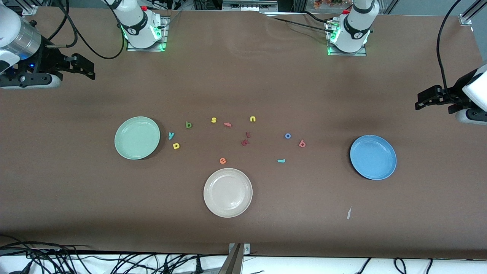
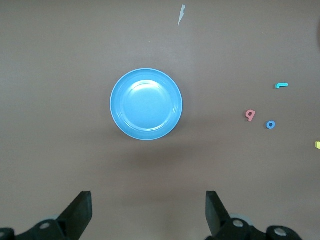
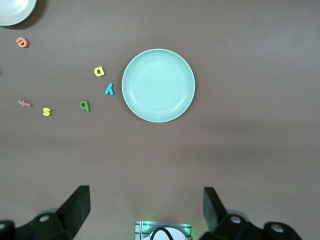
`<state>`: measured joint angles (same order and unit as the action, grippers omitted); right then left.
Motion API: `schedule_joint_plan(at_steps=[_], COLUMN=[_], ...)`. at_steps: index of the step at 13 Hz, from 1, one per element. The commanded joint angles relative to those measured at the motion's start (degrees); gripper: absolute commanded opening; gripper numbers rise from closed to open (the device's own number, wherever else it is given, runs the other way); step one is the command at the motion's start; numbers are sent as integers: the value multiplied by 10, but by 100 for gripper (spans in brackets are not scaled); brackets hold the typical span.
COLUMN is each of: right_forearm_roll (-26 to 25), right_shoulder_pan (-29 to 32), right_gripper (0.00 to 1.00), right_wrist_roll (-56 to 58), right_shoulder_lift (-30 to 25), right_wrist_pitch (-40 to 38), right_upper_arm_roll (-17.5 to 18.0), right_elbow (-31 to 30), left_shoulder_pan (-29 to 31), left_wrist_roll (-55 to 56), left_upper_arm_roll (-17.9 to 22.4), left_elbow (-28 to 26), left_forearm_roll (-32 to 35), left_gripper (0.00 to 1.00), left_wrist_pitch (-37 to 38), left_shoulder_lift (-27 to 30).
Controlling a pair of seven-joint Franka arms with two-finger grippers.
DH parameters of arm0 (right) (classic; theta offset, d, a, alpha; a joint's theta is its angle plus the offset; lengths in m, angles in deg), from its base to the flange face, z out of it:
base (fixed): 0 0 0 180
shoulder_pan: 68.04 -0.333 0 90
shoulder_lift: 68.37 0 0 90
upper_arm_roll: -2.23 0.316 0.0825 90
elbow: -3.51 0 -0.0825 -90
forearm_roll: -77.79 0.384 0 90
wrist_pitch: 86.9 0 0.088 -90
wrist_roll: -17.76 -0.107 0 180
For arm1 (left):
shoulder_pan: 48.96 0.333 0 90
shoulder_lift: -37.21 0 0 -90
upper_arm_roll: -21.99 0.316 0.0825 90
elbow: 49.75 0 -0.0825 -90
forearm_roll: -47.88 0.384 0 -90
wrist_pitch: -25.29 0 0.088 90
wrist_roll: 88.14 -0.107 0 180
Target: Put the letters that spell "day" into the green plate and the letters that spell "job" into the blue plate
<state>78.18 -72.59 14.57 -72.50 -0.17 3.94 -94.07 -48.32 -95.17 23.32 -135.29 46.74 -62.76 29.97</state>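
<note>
Looking across the table, the green plate (image 1: 137,137) sits toward the right arm's end, teal y (image 1: 171,135), green d (image 1: 188,125) and yellow a (image 1: 175,145) just beside it. The blue plate (image 1: 373,157) lies toward the left arm's end — blue o (image 1: 288,136), salmon b (image 1: 302,143), teal j (image 1: 281,161) near.

Left wrist view: the left gripper (image 2: 149,212) hangs with jaws spread wide, over bare table beside the blue plate (image 2: 146,104).

Right wrist view: the right gripper (image 3: 146,210) — jaws apart, holding nothing — hangs beside the green plate (image 3: 158,85).

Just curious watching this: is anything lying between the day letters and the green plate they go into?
Nothing visible. The teal y, yellow a and dark green d lie on bare table beside the green plate, with no other letter between.
</note>
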Motion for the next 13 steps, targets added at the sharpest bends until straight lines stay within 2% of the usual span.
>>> schedule_joint_plan(at_steps=[1,13], right_forearm_roll=[3,6], right_shoulder_pan=[-2,-2], right_gripper=[100,100], right_wrist_roll=[9,9], right_shoulder_lift=[-6,-6], right_wrist_pitch=[7,26], right_upper_arm_roll=[-2,0], right_elbow=[-9,-26], left_shoulder_pan=[-2,-6], left_wrist_roll=[-12,-12], left_upper_arm_roll=[3,2], left_elbow=[-2,5], left_forearm_roll=[-12,-24], left_gripper=[100,100], left_wrist_pitch=[-5,-5], left_shoulder_lift=[5,0])
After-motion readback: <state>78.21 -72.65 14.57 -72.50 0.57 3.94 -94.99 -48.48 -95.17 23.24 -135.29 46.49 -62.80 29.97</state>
